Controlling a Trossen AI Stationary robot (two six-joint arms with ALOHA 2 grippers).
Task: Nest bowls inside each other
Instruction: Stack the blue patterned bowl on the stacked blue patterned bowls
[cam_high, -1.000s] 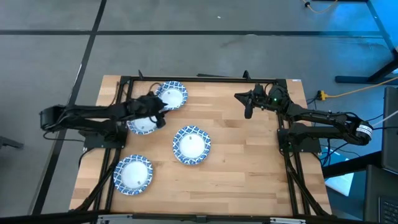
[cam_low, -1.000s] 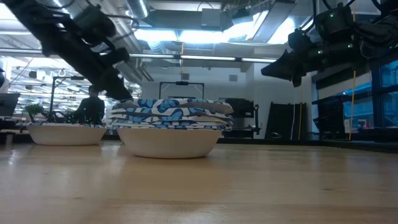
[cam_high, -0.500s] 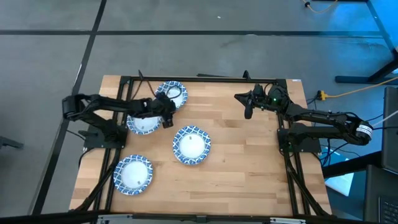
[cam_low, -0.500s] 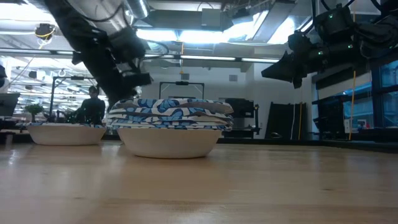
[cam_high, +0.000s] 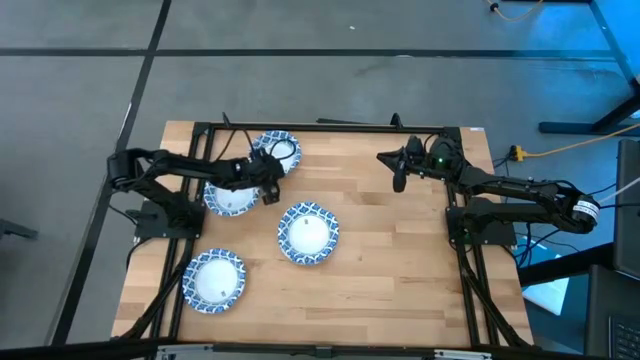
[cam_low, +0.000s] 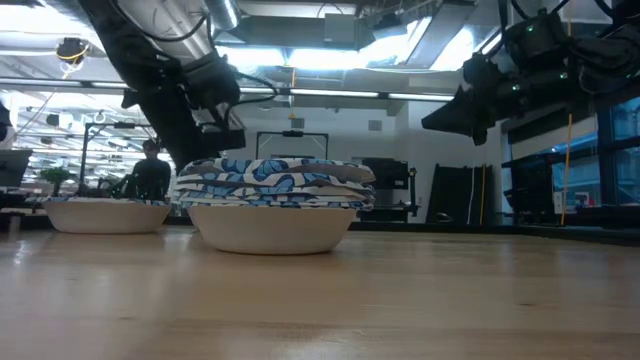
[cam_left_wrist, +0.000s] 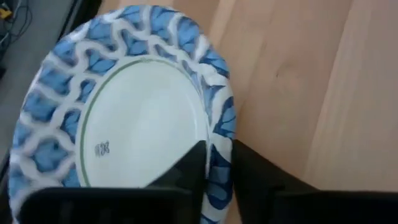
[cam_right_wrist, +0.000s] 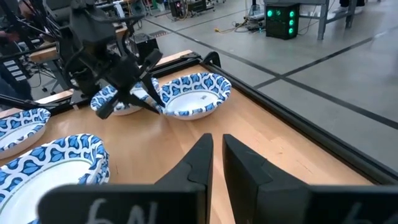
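Four blue-rimmed white bowls stand on the wooden table: a far bowl (cam_high: 278, 150), a left bowl (cam_high: 228, 198), a centre bowl (cam_high: 308, 232) and a near-left bowl (cam_high: 215, 280). In the low view the centre bowl (cam_low: 272, 205) looks like several nested ones. My left gripper (cam_high: 268, 186) (cam_left_wrist: 219, 169) is at the far bowl's near rim, closing on it, beside the left bowl. My right gripper (cam_high: 399, 180) (cam_right_wrist: 216, 155) is shut on nothing and hangs raised over the far right of the table. My left gripper has the far bowl's rim (cam_left_wrist: 219, 134) on its near side, between its two fingers. One finger (cam_left_wrist: 189, 167) is inside the bowl and the other (cam_left_wrist: 252, 171) outside. The fingers come slanting down from the table's left. The bowl stands on the table.
A black frame (cam_high: 320, 127) runs along the table's far edge and both sides, close behind the far bowl. Bare wood (cam_high: 400, 260) lies right of the centre bowl. A person (cam_low: 150, 170) shows far off in the room.
My left arm has come lower, turning its gripper and bringing it down at the far bowl's near rim. The bowls have stayed in place.
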